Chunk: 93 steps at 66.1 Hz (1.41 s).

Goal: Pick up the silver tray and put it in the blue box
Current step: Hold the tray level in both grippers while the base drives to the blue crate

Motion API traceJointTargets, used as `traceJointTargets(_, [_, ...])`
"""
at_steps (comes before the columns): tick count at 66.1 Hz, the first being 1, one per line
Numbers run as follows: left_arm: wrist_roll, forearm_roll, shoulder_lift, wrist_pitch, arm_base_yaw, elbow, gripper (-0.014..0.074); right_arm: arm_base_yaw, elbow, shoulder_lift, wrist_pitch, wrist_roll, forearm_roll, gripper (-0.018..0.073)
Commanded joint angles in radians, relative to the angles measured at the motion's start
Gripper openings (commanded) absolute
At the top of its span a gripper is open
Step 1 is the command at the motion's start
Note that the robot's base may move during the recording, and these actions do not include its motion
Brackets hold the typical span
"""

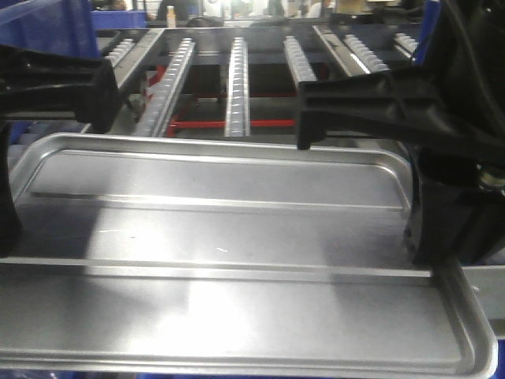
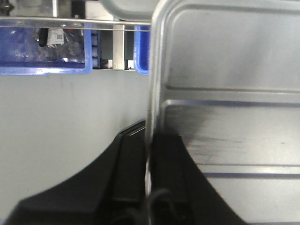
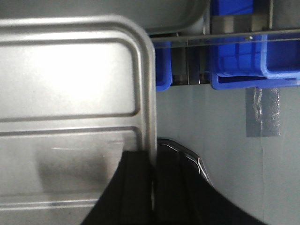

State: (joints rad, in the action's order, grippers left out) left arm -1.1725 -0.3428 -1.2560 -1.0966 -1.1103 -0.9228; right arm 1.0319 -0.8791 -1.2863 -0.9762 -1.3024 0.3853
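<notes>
The silver tray (image 1: 237,237) fills the front view, held level off the floor between both arms. My left gripper (image 2: 149,140) is shut on the tray's (image 2: 234,70) left rim, one black finger (image 2: 129,168) outside and one inside. My right gripper (image 3: 153,157) is shut on the tray's (image 3: 70,70) right rim in the same way. In the front view the right gripper (image 1: 426,237) stands at the tray's right edge. I cannot make out the blue box; only a thin blue strip (image 1: 39,374) shows under the tray's near edge.
A roller conveyor rack (image 1: 237,87) with a red frame stands straight behind the tray. Blue plastic bins (image 3: 253,65) (image 2: 47,61) sit on a metal shelf beyond the tray's far end. Grey floor (image 2: 70,117) lies under the tray, with a taped patch (image 3: 262,112) at the right.
</notes>
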Motion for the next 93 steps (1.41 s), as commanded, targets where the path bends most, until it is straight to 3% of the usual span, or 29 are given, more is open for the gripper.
traceJointTargets(1, [-0.012,-0.006,0.029,0.048,-0.013,-0.029,-0.0008,0.004,-0.024,0.031,0.047,-0.004,0.034,0.0062])
traceJointTargets(93, [-0.012,-0.004,0.029,0.048,-0.013,-0.029,-0.0008,0.004,-0.024,0.031,0.046,-0.004,0.039,0.0062])
